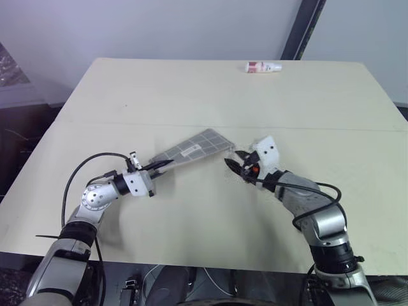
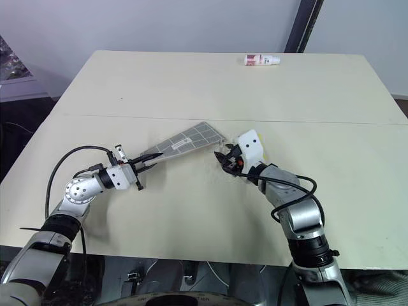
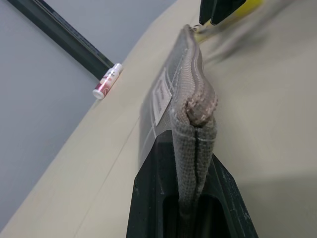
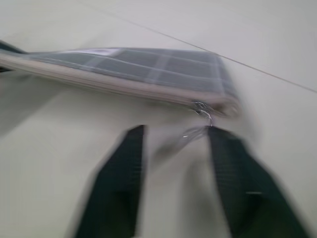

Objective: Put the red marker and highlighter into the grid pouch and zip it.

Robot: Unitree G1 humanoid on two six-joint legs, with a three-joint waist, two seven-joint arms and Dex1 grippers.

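So you're at the zipping stage, by the look of it. I'll take the grid pouch (image 1: 193, 148) as the landmark; it sits mid-table, tilted up off the beige table (image 1: 191, 89).

At the pouch's left end, your left gripper (image 1: 162, 165) has its jaws clamped tight on the fabric corner. The left wrist view shows the seam pinched between the black fingers (image 3: 148, 198), with the zip line running away along the top edge and looking closed along most of what shows. I can't spot the red marker or the highlighter lying loose, so my guess is they're inside, but I can't confirm that.

At the pouch's right end, your right gripper (image 1: 234, 162) sits just beside the corner where the zip pull (image 4: 202, 110) hangs. Its jaws are apart, and the pull cord dangles between them without being pinched.

Next move, I'd say: close on that cord, then pull away from the left grip. The cord is thin and easy to miss.

Far behind the pouch, a small white bottle (image 1: 262, 67) lies near the table's back edge.
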